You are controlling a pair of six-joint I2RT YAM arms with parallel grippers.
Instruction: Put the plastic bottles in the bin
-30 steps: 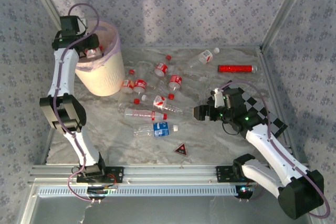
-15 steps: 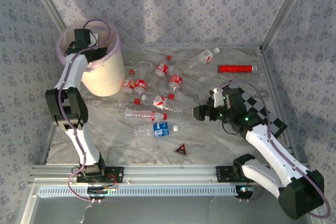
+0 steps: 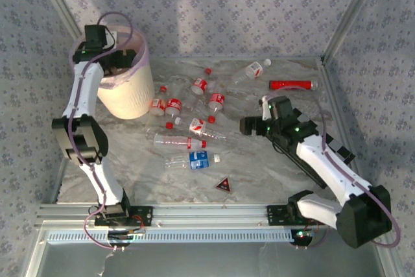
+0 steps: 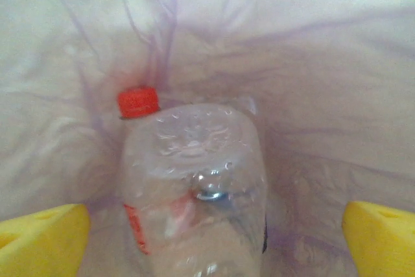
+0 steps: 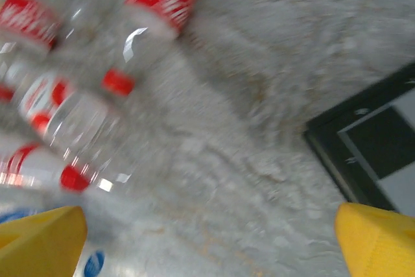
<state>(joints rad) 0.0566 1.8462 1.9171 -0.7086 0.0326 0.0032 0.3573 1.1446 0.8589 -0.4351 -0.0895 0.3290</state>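
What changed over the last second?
Left gripper opened over the bin and let go of its bottle, which now lies inside it. Right gripper, open throughout, edged slightly toward the far side. The loose bottles on the table and the red tube stayed put.

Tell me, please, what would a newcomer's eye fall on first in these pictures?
First, the cream bin with its pink liner at the far left, where the left fingers stand wide apart over a clear red-capped bottle inside the liner. Then the scatter of crushed bottles on the marble table in the middle, with the right fingers open just to their right.
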